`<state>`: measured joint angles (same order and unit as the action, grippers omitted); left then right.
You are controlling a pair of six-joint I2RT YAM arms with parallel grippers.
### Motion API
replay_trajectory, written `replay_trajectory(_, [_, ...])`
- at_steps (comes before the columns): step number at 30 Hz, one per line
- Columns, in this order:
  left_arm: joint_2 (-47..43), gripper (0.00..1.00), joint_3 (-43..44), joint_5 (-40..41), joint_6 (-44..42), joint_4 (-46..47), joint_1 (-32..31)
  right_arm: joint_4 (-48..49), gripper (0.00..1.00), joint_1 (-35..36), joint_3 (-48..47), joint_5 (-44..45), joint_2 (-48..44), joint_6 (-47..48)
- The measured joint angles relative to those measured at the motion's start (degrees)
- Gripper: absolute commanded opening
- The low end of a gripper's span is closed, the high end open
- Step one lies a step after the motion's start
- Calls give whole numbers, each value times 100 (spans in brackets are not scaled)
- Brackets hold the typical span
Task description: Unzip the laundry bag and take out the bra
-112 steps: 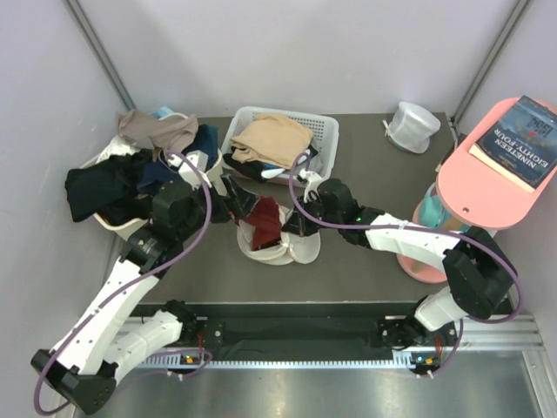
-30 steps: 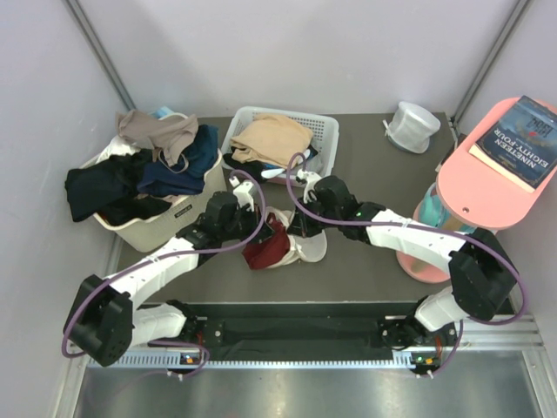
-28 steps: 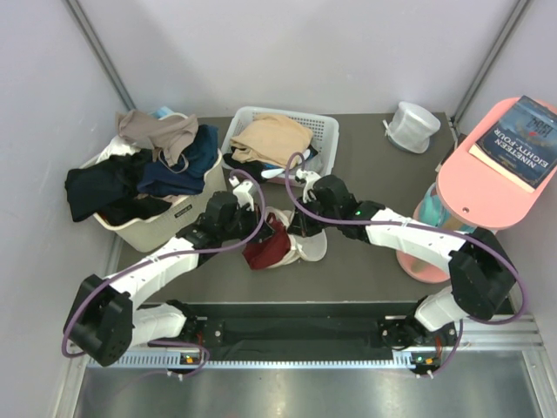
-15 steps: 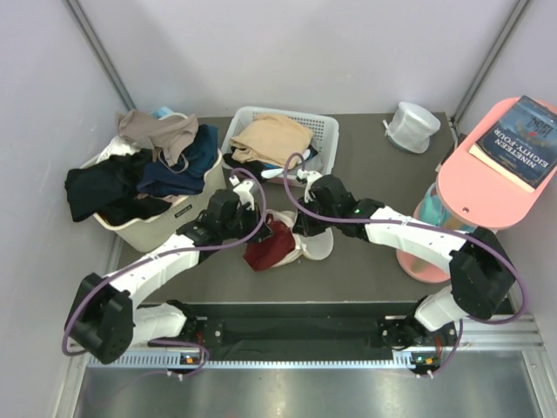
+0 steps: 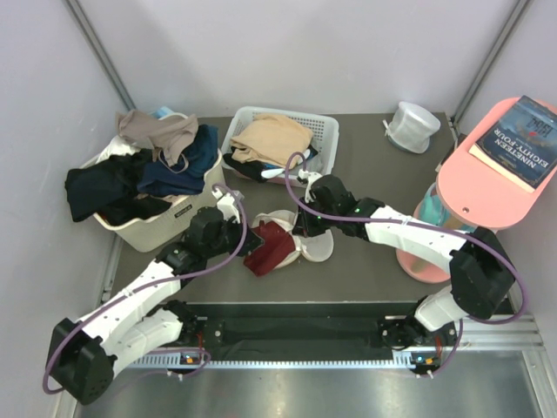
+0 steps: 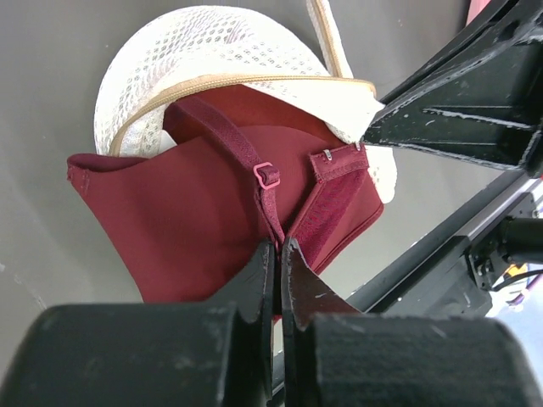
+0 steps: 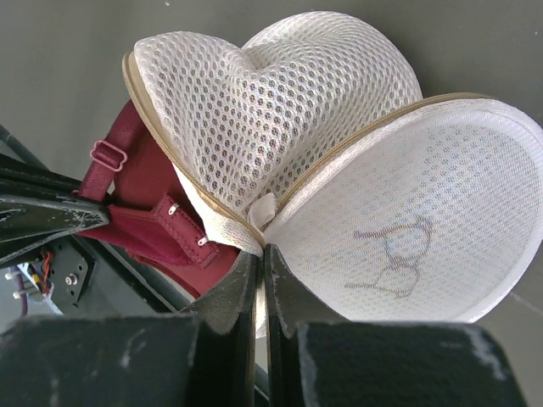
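The laundry bag (image 5: 305, 247), pale beige-white mesh with a tan zip, lies unzipped mid-table, its two halves spread. A dark red bra (image 5: 265, 247) hangs mostly out of its opening toward the left. My left gripper (image 5: 247, 239) is shut on the bra's band beside a strap (image 6: 277, 250); the cup (image 6: 187, 229) and the bag's mesh dome (image 6: 212, 42) lie beyond. My right gripper (image 5: 301, 230) is shut on the bag's zip seam where the halves meet (image 7: 260, 254). The bag (image 7: 280, 102) fills the right wrist view, with the bra's hook end (image 7: 153, 225) at its left.
A white basket (image 5: 324, 131) with beige cloth stands at the back. A tub (image 5: 161, 228) heaped with clothes sits at the left. A greyish round pouch (image 5: 412, 124) is at the back right. A pink stand (image 5: 487, 187) carries a book (image 5: 522, 131).
My left gripper has come down and shut on the bra. My right gripper keeps its hold on the bag's seam.
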<state>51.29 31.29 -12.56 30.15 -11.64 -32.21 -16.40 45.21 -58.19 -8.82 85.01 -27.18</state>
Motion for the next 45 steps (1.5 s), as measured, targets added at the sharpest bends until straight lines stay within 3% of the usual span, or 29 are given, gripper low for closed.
replay_trajectory(15, [-413,0,0,310,321,-212,-20,74,0,-203,-2,-363,55,-146])
replay_trajectory(16, [-428,8,0,286,315,-214,-20,96,0,-210,0,-409,55,-138])
replay_trajectory(17, [-426,37,0,264,310,-212,-20,105,0,-219,2,-446,55,-133])
replay_trajectory(20, [-310,74,92,114,212,-278,-13,118,0,-240,9,-433,52,-31])
replay_trajectory(21, [-243,82,153,55,214,-334,-2,120,0,-289,24,-404,50,20])
replay_trajectory(25, [232,99,608,-184,114,-330,26,192,0,-422,131,-376,50,120])
replay_trajectory(33, [1263,99,942,-415,-299,575,26,428,0,-411,160,-627,48,210])
replay_trajectory(39, [2656,98,1318,-752,-750,728,31,476,0,-409,160,-737,46,212])
replay_trajectory(40, [2728,96,1318,-785,-789,774,35,476,0,-409,160,-739,44,212])
replay_trajectory(44, [2800,71,1327,-898,-839,876,39,468,0,-409,160,-741,44,214])
replay_trajectory(45, [2811,56,1329,-918,-846,883,42,461,0,-409,160,-741,44,214])
